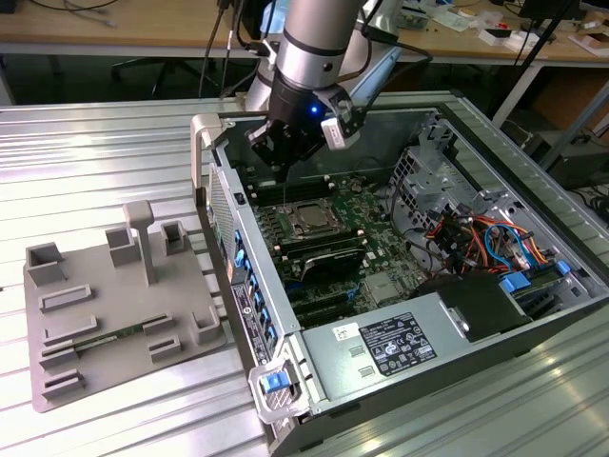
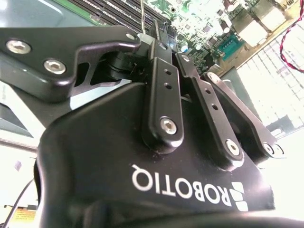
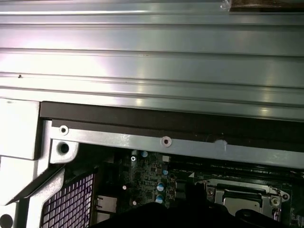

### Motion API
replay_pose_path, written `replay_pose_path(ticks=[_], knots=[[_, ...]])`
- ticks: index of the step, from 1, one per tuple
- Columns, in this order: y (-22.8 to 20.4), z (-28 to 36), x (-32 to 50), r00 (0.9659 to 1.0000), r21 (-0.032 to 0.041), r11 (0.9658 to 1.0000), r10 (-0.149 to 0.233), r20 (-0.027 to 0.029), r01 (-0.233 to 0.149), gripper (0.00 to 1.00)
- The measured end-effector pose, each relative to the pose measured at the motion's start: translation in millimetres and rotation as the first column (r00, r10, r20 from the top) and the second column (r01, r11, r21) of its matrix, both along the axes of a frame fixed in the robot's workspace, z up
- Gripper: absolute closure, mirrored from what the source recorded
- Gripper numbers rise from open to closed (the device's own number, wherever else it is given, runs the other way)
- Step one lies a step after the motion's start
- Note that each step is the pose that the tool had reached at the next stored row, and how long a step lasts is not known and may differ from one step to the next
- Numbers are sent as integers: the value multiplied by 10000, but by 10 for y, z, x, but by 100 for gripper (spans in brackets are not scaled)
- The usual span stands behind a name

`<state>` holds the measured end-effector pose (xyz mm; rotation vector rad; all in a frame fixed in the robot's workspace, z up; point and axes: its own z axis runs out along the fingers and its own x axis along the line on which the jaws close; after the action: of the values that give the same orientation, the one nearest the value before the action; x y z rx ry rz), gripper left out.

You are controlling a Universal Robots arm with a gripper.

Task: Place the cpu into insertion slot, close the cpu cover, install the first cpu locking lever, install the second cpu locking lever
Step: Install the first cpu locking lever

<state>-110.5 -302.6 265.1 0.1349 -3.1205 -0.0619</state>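
Note:
In the exterior view the cpu (image 1: 309, 220) lies flat in the insertion slot (image 1: 294, 207) on the motherboard, its silver top showing through the cpu cover (image 1: 326, 225), which lies down around it. A thin wire locking lever (image 1: 287, 188) stands up at the socket's far corner. My gripper (image 1: 284, 164) hangs straight above it with its black fingers (image 2: 161, 52) drawn together, and the lever's wire (image 2: 141, 13) runs out from their tips. The socket's metal frame (image 3: 243, 199) shows in the first wrist view.
The open computer case (image 1: 225, 205) lies on a ribbed metal table (image 1: 95, 152). A power supply (image 1: 390, 345) fills the near end, and orange and blue cables (image 1: 485, 238) crowd the exterior view's right. A grey parts fixture (image 1: 105, 305) sits at the exterior view's left.

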Motion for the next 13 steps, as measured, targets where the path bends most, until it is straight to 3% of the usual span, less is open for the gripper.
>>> replay_pose_path(ticks=[13], knots=[[0,-12,151,10000,1,10000,1,-5,-1,89]])
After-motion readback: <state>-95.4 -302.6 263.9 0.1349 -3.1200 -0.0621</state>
